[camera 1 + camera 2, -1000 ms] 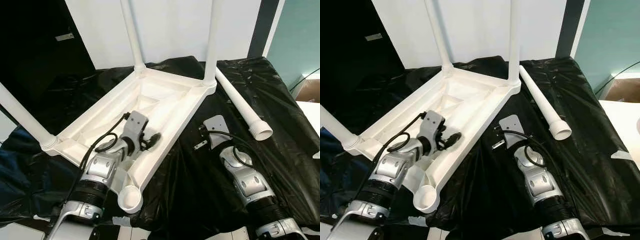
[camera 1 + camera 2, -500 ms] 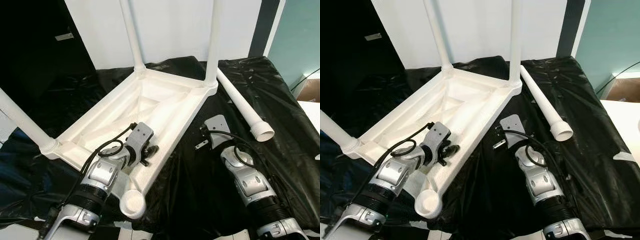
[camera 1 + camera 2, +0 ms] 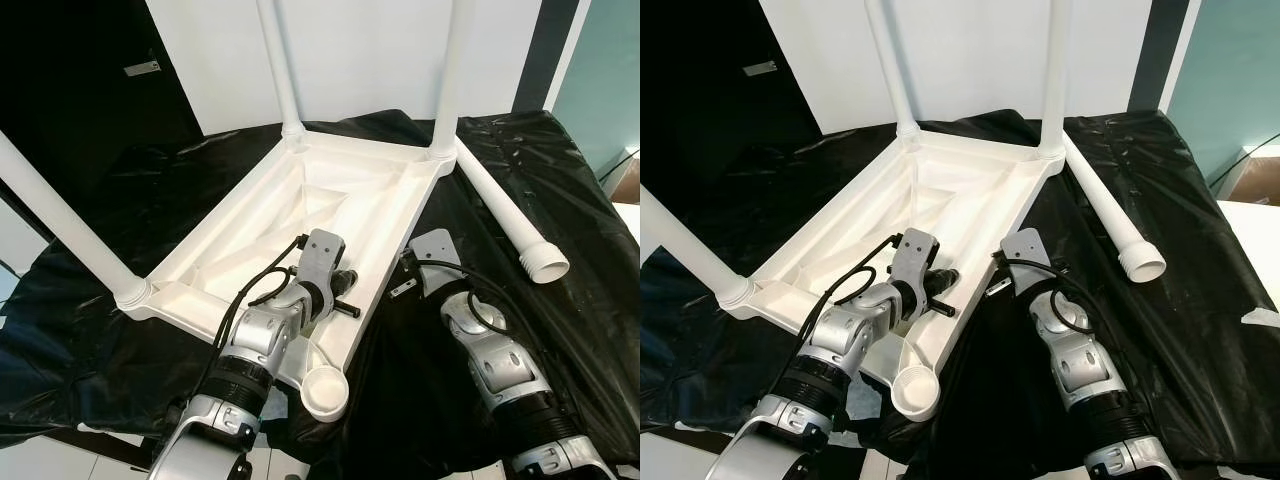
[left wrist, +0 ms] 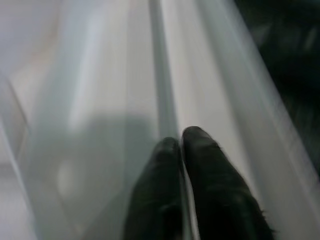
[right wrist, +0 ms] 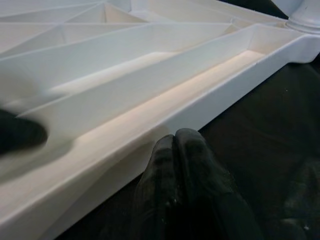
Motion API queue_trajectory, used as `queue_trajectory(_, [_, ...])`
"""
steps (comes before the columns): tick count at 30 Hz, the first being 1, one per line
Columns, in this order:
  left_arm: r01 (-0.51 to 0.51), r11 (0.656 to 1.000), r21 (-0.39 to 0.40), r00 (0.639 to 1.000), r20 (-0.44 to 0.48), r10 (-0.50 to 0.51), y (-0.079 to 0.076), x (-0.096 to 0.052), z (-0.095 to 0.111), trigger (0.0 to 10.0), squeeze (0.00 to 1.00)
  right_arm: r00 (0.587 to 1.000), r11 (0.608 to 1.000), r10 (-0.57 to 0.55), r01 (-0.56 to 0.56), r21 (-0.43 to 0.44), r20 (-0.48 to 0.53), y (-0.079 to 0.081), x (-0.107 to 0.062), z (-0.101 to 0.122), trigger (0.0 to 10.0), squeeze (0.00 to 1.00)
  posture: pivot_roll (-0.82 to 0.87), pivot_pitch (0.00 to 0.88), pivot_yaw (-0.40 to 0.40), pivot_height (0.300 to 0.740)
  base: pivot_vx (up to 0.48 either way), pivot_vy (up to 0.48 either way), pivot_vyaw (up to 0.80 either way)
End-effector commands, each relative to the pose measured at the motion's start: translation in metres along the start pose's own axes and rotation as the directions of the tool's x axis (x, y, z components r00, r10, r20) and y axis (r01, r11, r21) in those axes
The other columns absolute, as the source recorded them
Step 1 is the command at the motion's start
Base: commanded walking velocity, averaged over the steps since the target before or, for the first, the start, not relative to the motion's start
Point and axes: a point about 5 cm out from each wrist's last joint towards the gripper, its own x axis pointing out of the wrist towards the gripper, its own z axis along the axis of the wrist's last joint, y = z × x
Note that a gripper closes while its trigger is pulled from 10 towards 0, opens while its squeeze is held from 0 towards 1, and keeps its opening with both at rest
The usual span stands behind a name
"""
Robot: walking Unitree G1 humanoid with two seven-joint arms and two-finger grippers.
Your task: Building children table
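Both grippers point(image 3: 345, 300) point(image 5: 175, 145) against tabletop point(image 3: 330, 190)

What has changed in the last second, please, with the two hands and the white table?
The left hand has pushed the near end of the upturned white table to the right, fingers shut together and pressed on the rim. The camera has also shifted. The right hand stays shut beside the rim on the black sheet. Three legs remain fitted; the loose leg still lies on the sheet, and the near corner socket is still empty.
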Motion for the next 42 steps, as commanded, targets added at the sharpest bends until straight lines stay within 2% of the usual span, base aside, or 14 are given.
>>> queue_trajectory(1, [-0.013,0.999,0.035,0.989,0.147,0.008,0.009,-0.007,0.024,10.0,0.9,1.0,1.0,0.001,-0.001,0.01,0.004,0.002,0.0,0.002,10.0,0.0,-0.06,0.0,0.134,0.74,0.0,0.0,0.0])
queue_trajectory(2, [-0.013,0.999,0.035,0.989,0.147,0.008,0.009,-0.007,0.024,10.0,0.9,1.0,1.0,0.001,-0.001,0.01,0.004,0.002,0.0,0.002,10.0,0.0,-0.06,0.0,0.134,0.74,0.0,0.0,0.0])
queue_trajectory(3, [-0.01,0.999,0.037,0.98,0.2,0.002,0.013,-0.013,0.03,10.0,1.0,1.0,1.0,-0.001,0.001,0.01,0.004,0.002,0.0,0.002,10.0,0.0,-0.06,0.0,0.135,0.74,0.0,0.0,0.0])
queue_trajectory(6, [0.053,0.998,0.017,0.96,0.276,-0.056,0.017,-0.027,0.039,10.0,1.0,1.0,1.0,-0.004,0.004,0.009,0.004,0.002,0.0,0.002,10.0,0.0,-0.06,0.0,0.134,0.74,0.0,0.0,0.0])
queue_trajectory(10, [0.162,0.986,0.028,0.943,0.289,-0.163,0.014,-0.039,0.04,10.0,1.0,1.0,1.0,-0.001,0.001,0.006,0.004,0.003,0.001,0.002,10.0,0.0,-0.05,0.0,0.13,0.74,0.0,0.0,0.0])
queue_trajectory(11, [0.211,0.976,0.06,0.938,0.27,-0.22,0.015,-0.048,0.038,10.0,0.0,1.0,1.0,0.001,-0.001,0.005,0.005,0.003,0.001,0.002,10.0,0.0,-0.06,0.0,0.129,0.74,0.0,0.0,0.0])
queue_trajectory(14, [0.281,0.954,0.108,0.935,0.195,-0.297,0.022,-0.062,0.029,10.0,0.0,1.0,1.0,0.002,-0.002,0.003,0.006,0.003,0.001,0.003,10.0,0.0,-0.06,0.0,0.128,0.74,0.0,0.0,0.0])
queue_trajectory(16, [0.372,0.916,0.149,0.921,0.063,-0.384,0.03,-0.079,0.011,10.0,0.0,1.0,1.0,0.0,0.0,-0.001,0.002,0.002,0.0,0.001,10.0,0.0,-0.06,0.0,0.129,0.74,0.0,0.0,0.0])
queue_trajectory(21, [0.459,0.874,0.159,0.888,-0.046,-0.458,0.033,-0.093,-0.006,10.0,0.0,1.0,1.0,-0.001,0.001,-0.004,-0.001,0.001,0.0,0.0,10.0,0.0,-0.06,0.0,0.128,0.74,0.0,0.0,0.0])
queue_trajectory(23, [0.459,0.874,0.159,0.888,-0.046,-0.458,0.033,-0.093,-0.006,10.0,0.0,1.0,1.0,-0.001,0.001,-0.004,-0.001,0.001,0.0,0.0,10.0,0.0,-0.06,0.0,0.128,0.74,0.0,0.0,0.0])
queue_trajectory(25, [0.511,0.847,0.148,0.859,-0.089,-0.504,0.035,-0.099,-0.01,10.0,0.0,1.0,1.0,0.003,-0.003,-0.005,0.002,0.003,0.0,0.001,10.0,0.0,-0.06,0.0,0.126,0.74,0.0,0.0,0.0])
queue_trajectory(29, [0.525,0.838,0.15,0.851,-0.126,-0.511,0.039,-0.103,-0.012,10.0,0.0,1.0,1.0,0.006,-0.006,-0.005,0.003,0.004,0.0,0.001,10.0,0.0,-0.06,0.0,0.126,0.74,0.0,0.0,0.0])
queue_trajectory(33, [0.532,0.83,0.17,0.83,-0.3,-0.471,0.063,-0.115,-0.024,10.0,0.0,1.0,1.0,0.007,-0.007,-0.005,0.006,0.004,0.001,0.002,10.0,0.0,-0.06,0.0,0.13,0.74,0.0,0.0,0.0])
queue_trajectory(42, [0.528,0.837,0.141,0.793,-0.433,-0.428,0.092,-0.136,-0.03,10.0,0.09,1.0,1.0,0.01,-0.01,-0.001,0.009,0.007,0.001,0.002,10.0,0.0,-0.06,0.0,0.134,0.74,0.0,0.0,0.0])
